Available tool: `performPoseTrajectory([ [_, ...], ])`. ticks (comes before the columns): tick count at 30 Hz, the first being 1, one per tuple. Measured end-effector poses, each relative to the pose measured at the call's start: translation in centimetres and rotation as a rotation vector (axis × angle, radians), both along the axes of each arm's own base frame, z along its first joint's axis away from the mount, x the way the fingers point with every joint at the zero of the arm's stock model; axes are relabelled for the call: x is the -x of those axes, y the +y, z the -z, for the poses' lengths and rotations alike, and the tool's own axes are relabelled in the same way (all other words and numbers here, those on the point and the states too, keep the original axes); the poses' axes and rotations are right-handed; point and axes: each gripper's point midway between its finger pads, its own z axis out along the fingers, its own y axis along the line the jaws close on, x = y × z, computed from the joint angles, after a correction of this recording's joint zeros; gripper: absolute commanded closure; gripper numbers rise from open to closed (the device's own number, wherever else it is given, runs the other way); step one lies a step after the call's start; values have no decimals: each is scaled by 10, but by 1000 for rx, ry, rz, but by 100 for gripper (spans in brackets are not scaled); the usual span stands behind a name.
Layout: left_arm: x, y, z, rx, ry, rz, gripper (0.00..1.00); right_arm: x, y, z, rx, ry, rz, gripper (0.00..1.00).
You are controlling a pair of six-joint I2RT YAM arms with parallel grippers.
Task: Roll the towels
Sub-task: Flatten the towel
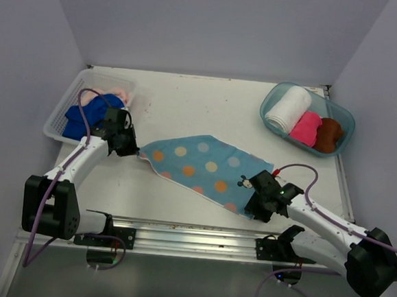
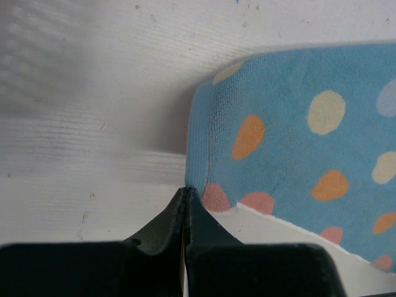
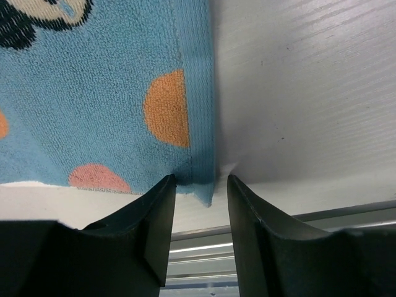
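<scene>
Left end effector (image 2: 185,190) is clamping together on one corner of the light blue towel (image 1: 204,164), which is lying spread across the desk (image 1: 202,107), dotted orange, cream and pink. I am holding my right end effector (image 3: 201,182) apart, straddling the towel's near corner. Bare desk is showing beyond its far edge; the metal rail (image 1: 192,234) is running close in front of that corner.
</scene>
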Motion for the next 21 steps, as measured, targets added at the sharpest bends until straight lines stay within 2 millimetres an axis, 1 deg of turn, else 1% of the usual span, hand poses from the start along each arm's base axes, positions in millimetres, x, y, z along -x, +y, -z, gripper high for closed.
performPoseTrajectory([
  [3,0,0,0,0,0,0,100,0,1,0,4,-7,9,59],
  [11,0,0,0,0,0,0,100,0,6,0,3,-24,21,56],
  [13,0,0,0,1,0,0,100,1,7,1,9,-25,18,58],
  [15,0,0,0,1,0,1,100,1,7,2,16,-22,16,67],
  [17,0,0,0,2,0,1,100,1,7,3,27,-14,17,96],
  [18,0,-1,0,3,0,2,100,2,6,4,32,-9,20,100],
  [21,0,-1,0,5,0,4,100,2,7,4,28,-10,32,100],
])
